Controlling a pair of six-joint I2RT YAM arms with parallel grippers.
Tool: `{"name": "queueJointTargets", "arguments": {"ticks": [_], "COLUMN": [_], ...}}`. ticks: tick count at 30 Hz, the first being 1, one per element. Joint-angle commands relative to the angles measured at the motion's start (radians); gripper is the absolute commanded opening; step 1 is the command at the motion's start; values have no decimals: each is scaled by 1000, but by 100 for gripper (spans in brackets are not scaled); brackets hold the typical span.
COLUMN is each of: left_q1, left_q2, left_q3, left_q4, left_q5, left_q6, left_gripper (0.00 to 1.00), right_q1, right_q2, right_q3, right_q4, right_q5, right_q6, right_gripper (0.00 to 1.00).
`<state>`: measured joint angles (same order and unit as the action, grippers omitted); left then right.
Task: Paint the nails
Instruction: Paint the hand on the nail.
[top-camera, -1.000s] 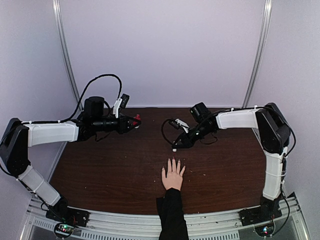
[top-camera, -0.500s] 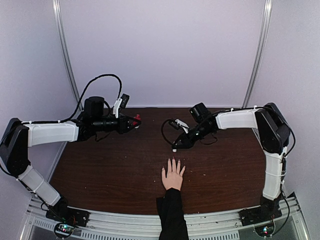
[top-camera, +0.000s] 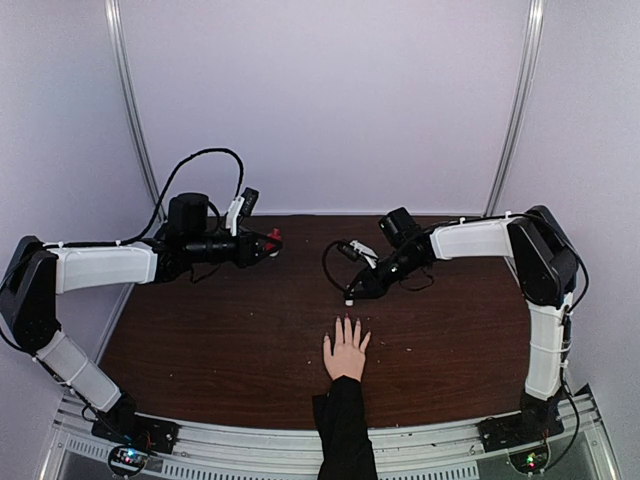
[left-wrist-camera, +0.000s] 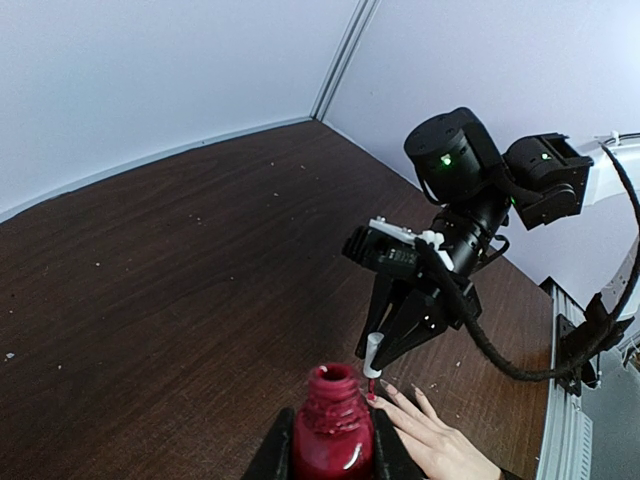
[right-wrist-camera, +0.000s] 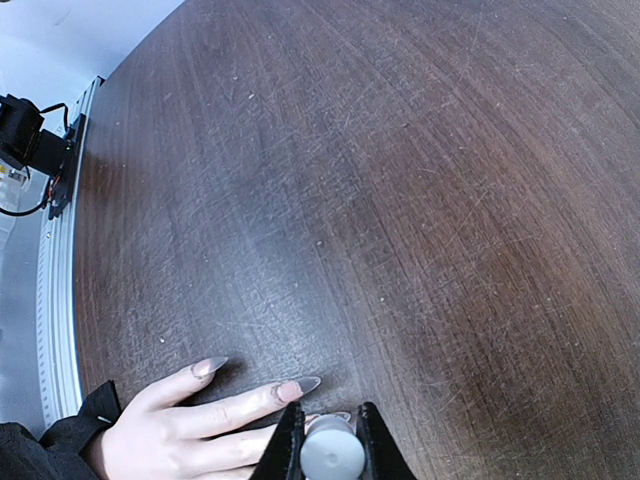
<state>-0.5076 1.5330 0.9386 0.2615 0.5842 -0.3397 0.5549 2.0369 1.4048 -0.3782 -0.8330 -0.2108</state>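
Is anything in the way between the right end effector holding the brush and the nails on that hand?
Nothing visible does. The right end effector, shut on the white brush cap, hangs just at the fingertips of the hand. Only open air lies between it and the nails.

Hand (top-camera: 347, 355) on the table (top-camera: 200, 330), brush cap (right-wrist-camera: 331, 452) just beyond its nails (right-wrist-camera: 290, 389), bottle (left-wrist-camera: 332, 430) rear-left.

Scuffed dark brown table (top-camera: 200, 340), pale lilac walls (top-camera: 330, 100), metal uprights (top-camera: 128, 120) at the corners, aluminium rail (top-camera: 250, 442) in front
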Motion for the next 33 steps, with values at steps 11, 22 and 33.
{"name": "queueJointTargets", "arguments": {"ticks": [11,22,33], "left_q1": [-2,-2,-2], "left_q2": [-12,-14,-16], "left_q3": [0,-3,-3], "left_q4": [59,61,61], "left_q5": [2,2,2], "left_q6": [2,2,4], "left_gripper": [0,0,0], "right_q1": [10,11,12], "right_q2": [5,3,5], "right_q3": [16,18,17], "right_q4": [15,28,26], "right_q5": [-20,-36,-37], "right_q6": [8,18,16], "right_gripper": [0,0,0]}}
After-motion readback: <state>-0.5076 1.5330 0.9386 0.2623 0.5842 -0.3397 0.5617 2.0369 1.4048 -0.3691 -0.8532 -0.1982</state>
